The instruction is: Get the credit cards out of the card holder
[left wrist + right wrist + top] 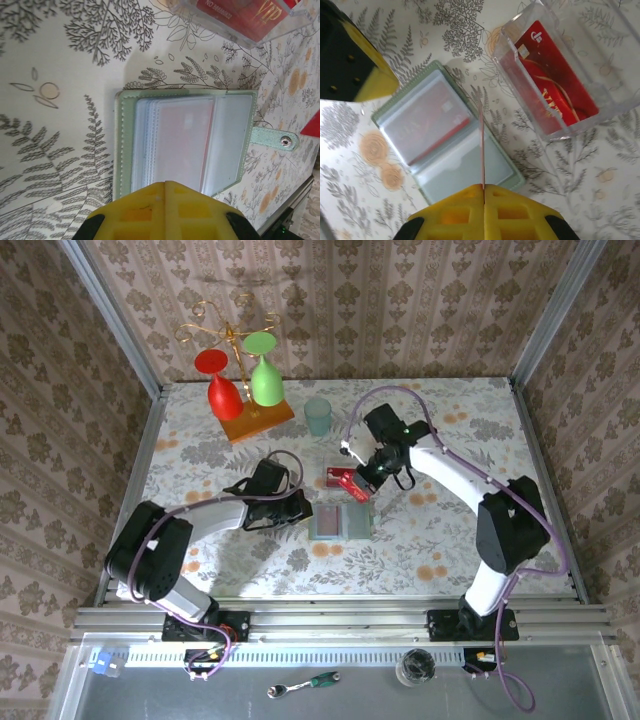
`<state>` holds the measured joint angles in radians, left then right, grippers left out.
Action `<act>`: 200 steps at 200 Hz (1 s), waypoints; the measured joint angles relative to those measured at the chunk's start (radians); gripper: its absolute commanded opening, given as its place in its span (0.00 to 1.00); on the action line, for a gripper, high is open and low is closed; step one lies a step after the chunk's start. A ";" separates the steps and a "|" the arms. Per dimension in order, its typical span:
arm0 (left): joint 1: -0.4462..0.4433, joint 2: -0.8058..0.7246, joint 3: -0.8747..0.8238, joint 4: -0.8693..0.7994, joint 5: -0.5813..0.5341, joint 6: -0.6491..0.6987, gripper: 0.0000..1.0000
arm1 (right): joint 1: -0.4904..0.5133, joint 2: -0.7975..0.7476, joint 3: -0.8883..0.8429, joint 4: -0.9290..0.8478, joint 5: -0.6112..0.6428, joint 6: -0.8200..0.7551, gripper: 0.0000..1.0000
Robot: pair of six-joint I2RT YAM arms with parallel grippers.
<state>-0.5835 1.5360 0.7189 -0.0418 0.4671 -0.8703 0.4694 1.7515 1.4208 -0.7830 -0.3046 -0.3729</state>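
We are watching the right gripper [483, 186] clamping a thin card [482, 145] edge-on above the open card holder [465, 172], which is lying on the table [200, 455].
We are seeing the left gripper [165, 184] with fingers together and empty, overlapping the holder's edge; whether it is touching we cannot tell. A sleeved red card [430, 120] is sitting in one panel, and just beside it a clear box [620, 65] is holding a boxed red card [555, 85]. The top view is adding a teal cup [318, 416] and a glass rack [255, 422] well behind.

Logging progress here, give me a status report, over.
Left gripper shut, tip at card holder edge. Right gripper shut on thin card, edge-on. One red card in holder sleeve. Clear box beside, nothing blocking.
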 measured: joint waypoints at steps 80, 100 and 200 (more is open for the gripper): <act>0.023 -0.091 -0.085 -0.013 -0.016 -0.005 0.02 | 0.001 0.274 0.419 -0.241 0.119 -0.336 0.00; 0.025 -0.091 -0.090 -0.018 -0.019 -0.008 0.02 | 0.003 0.332 0.521 -0.284 0.134 -0.366 0.00; 0.062 -0.092 -0.114 -0.018 -0.018 -0.012 0.02 | 0.045 0.481 0.688 -0.377 0.163 -0.444 0.01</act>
<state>-0.5217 1.4445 0.6048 -0.0593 0.4488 -0.8822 0.5148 2.2322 2.1086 -1.1595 -0.1417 -0.8169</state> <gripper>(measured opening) 0.064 0.066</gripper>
